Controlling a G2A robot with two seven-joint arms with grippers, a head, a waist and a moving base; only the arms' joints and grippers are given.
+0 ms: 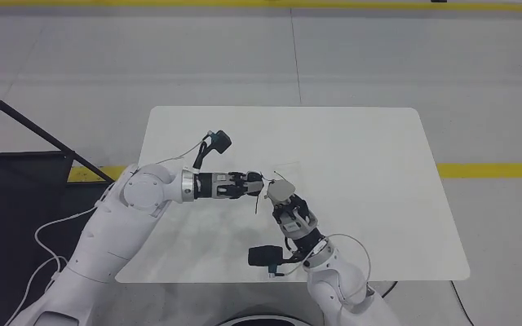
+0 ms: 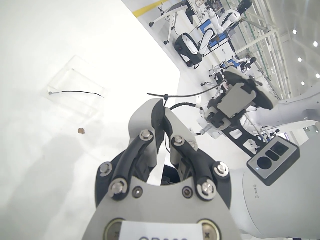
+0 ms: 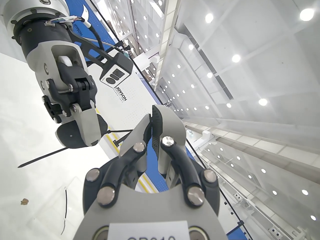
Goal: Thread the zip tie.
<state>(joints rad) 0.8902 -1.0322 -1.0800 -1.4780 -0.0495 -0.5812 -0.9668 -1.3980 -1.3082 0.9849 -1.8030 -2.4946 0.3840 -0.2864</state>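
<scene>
1. Overhead, the left fingers [image 2: 161, 109] and right fingers [image 3: 151, 120] meet above the near middle of the white worktop [image 1: 367, 147].
2. The left fingers are clamped together on the black zip tie [image 2: 165, 97]. Its strap is pinched between them and its small head sits just past their tips.
3. At the head a length of strap crosses. A short pointed tip pokes out one side, and the rest runs to the right fingers, which are pressed together on it.
4. The zip tie hangs in the air, off the worktop.
5. A clear tray [image 2: 75, 63] on the worktop holds a thin black strand [image 2: 82, 93]. A small brown scrap [image 2: 81, 131] lies near it.
</scene>
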